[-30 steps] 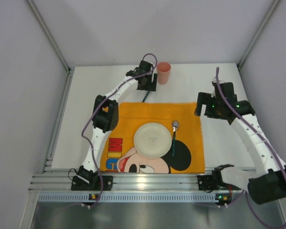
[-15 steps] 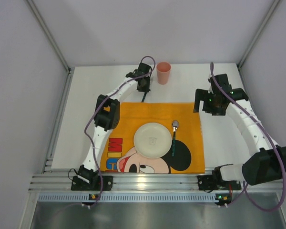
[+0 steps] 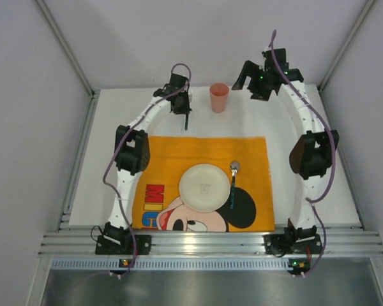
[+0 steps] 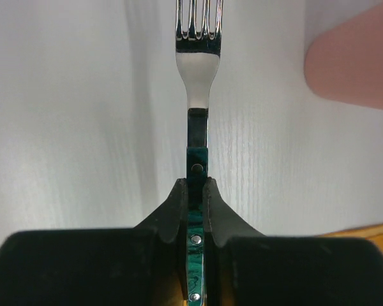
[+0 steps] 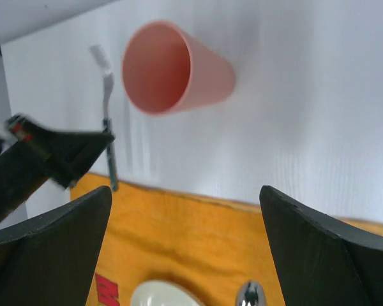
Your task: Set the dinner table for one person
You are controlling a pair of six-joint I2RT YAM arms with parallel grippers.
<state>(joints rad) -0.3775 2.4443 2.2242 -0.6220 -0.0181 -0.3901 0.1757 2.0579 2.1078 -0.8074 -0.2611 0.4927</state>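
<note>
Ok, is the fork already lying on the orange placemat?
No, the fork is clamped by its green handle in the left hand, with its tines out over the white dinner table.

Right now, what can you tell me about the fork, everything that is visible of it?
The fork has a shiny metal head with four tines and a dark green marbled handle with small metal rivets. The left pincer is shut on the handle, tines pointing away from it. It is over the white table, beside the pink cup but apart from it, near the far edge of the orange placemat.
</note>
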